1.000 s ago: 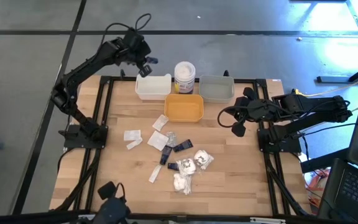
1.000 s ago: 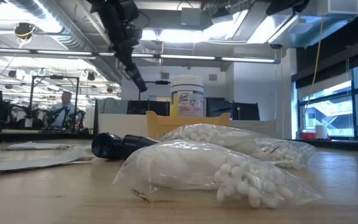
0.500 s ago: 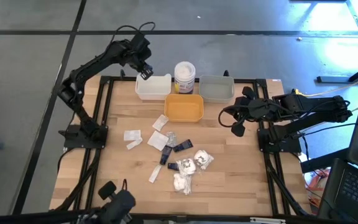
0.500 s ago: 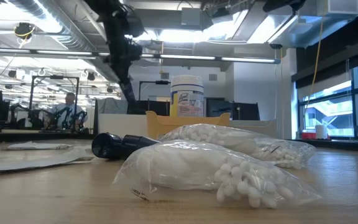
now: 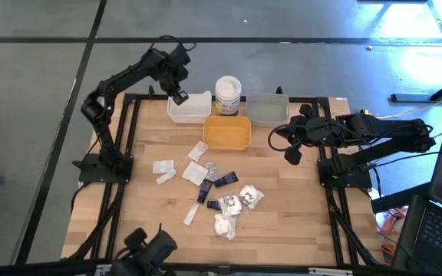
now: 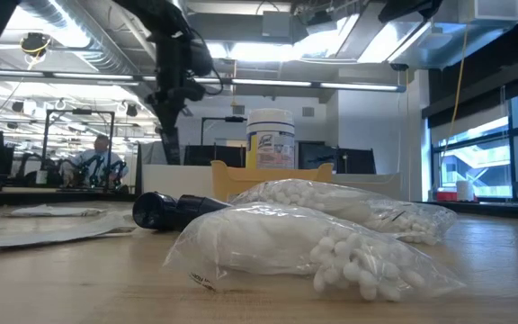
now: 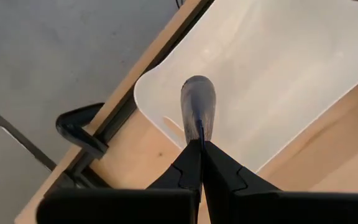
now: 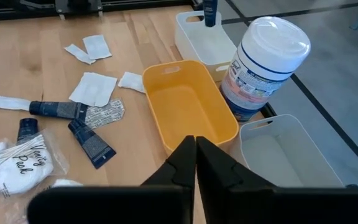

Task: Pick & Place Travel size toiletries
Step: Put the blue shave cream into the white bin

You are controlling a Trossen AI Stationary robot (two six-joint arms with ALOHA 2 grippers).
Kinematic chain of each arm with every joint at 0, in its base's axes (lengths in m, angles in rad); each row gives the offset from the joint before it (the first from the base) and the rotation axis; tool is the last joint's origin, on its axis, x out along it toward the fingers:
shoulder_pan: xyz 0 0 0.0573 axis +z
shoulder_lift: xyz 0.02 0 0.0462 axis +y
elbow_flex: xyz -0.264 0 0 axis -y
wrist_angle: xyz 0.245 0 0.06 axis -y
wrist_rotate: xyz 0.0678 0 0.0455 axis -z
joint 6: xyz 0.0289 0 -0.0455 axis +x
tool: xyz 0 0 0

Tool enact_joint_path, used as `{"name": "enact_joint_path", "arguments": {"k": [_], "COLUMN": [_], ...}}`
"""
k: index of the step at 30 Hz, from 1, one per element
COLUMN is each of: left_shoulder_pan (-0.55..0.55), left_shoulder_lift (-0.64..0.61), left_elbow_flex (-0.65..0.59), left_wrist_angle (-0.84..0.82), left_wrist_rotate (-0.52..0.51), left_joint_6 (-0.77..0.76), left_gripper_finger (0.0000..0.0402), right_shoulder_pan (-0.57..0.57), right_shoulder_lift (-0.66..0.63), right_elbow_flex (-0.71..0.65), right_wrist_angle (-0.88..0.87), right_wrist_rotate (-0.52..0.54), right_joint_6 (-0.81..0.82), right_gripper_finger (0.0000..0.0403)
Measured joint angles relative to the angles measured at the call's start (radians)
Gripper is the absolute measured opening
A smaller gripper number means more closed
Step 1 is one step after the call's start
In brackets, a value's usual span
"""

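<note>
Left gripper (image 7: 201, 144) clenched on a small black tube (image 7: 198, 106) over the white tray's (image 7: 278, 68) near corner, top centre; right gripper (image 5: 292, 156) clamped empty at right edge.

High cam: overhead, angled down, covers whole wooden table (image 5: 152, 199) + both arms. Low cam: at tabletop height, level, very close to clear bags of cotton swabs (image 6: 313, 247), faces across to the white jar with yellow label (image 6: 270, 139) and office behind. L wrist cam: looks down past own fingers into white tray (image 7: 278, 68) corner, close, table edge + floor visible. R wrist cam: angled down over table from the right side, mid-range, sees yellow tray (image 8: 188, 106), grey tray (image 8: 278, 149), black tubes (image 8: 58, 109), sachets (image 8: 92, 88). Shared: jar in high, low, R wrist; white tray in high, both wrists.
</note>
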Motion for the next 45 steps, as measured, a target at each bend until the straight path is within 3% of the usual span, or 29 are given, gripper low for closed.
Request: {"name": "enact_joint_path", "arguments": {"k": [12, 19, 26, 31, 45], "left_shoulder_pan": [-0.009, -0.007, -0.006, -0.005, -0.006], "left_shoulder_lift": [0.108, 0.176, 0.192, 0.193, 0.199], "left_elbow_flex": [0.0, 0.0, 0.003, 0.003, -0.002], "left_wrist_angle": [0.007, 0.007, 0.007, 0.009, 0.074], "left_wrist_rotate": [0.039, 0.042, 0.043, 0.044, 0.031], "left_joint_6": [-0.016, -0.015, -0.008, -0.005, 0.055], "left_gripper_finger": [0.0003, 0.0003, 0.0003, 0.0004, 0.0071], "right_shoulder_pan": [0.0, 0.0, 0.0, 0.0, 0.0], "right_shoulder_lift": [0.0, 0.0, 0.0, 0.0, 0.0], "right_elbow_flex": [0.0, 0.0, 0.0, 0.0, 0.0], "right_wrist_angle": [0.0, 0.0, 0.0, 0.0, -0.001], "right_wrist_rotate": [-0.002, -0.023, -0.025, -0.025, -0.025], "right_joint_6": [0.005, 0.005, 0.008, 0.008, 0.008], "right_gripper_finger": [0.002, 0.0004, 0.002, 0.0008, 0.0017]}}
